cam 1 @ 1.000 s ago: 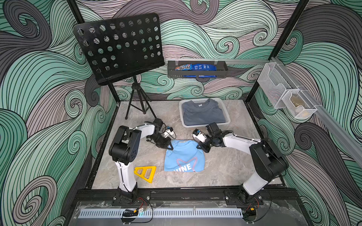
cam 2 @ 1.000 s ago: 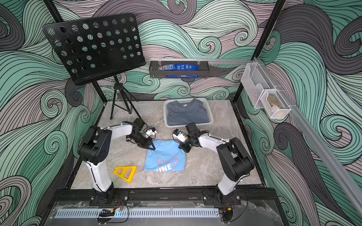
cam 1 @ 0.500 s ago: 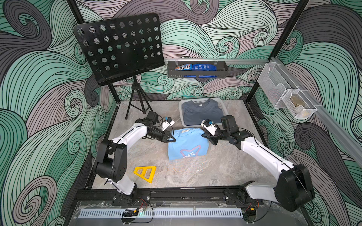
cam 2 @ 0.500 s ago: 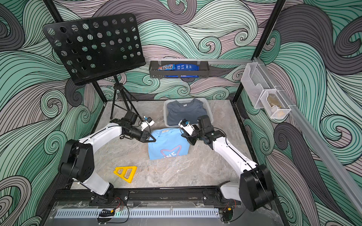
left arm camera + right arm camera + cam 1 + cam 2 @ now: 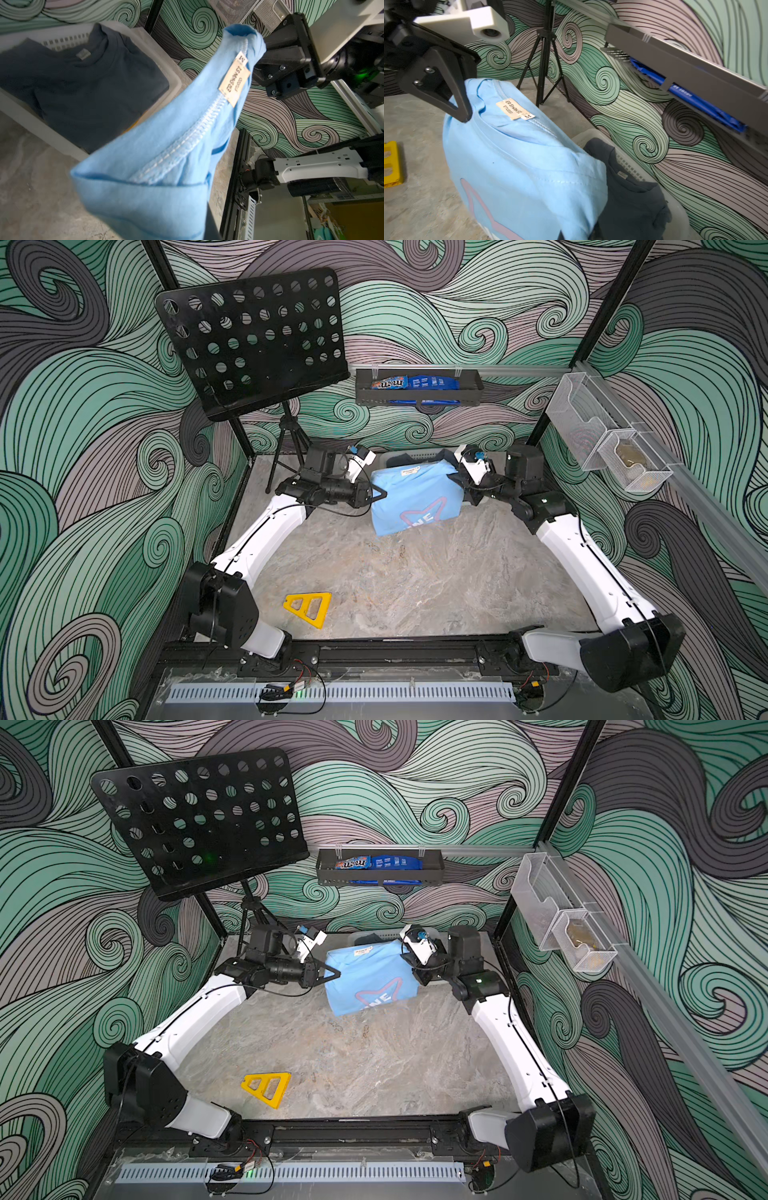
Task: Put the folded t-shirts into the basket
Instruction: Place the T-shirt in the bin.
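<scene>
A light blue folded t-shirt [image 5: 415, 497] [image 5: 365, 977] with white letters hangs above the table, held at its two upper corners. My left gripper [image 5: 380, 493] [image 5: 334, 974] is shut on its left corner. My right gripper [image 5: 459, 485] [image 5: 409, 963] is shut on the right corner. Right behind the shirt stands the white basket [image 5: 419, 455] [image 5: 166, 68] [image 5: 633, 166], mostly hidden in both top views. A slate grey folded t-shirt [image 5: 83, 83] [image 5: 633, 203] lies on top inside it. The blue shirt's neck label [image 5: 233, 83] [image 5: 512, 110] faces up.
A black music stand [image 5: 257, 339] on a tripod [image 5: 291, 448] stands at the back left. A yellow triangular piece [image 5: 309, 608] lies near the front left. A dark shelf tray [image 5: 417, 387] with blue packets hangs on the back wall, wire mesh bins [image 5: 602, 439] on the right wall.
Both arms have lifted the light blue t-shirt off the table and carried it backwards. It now hangs just in front of the basket. Both grippers stayed shut on it.
</scene>
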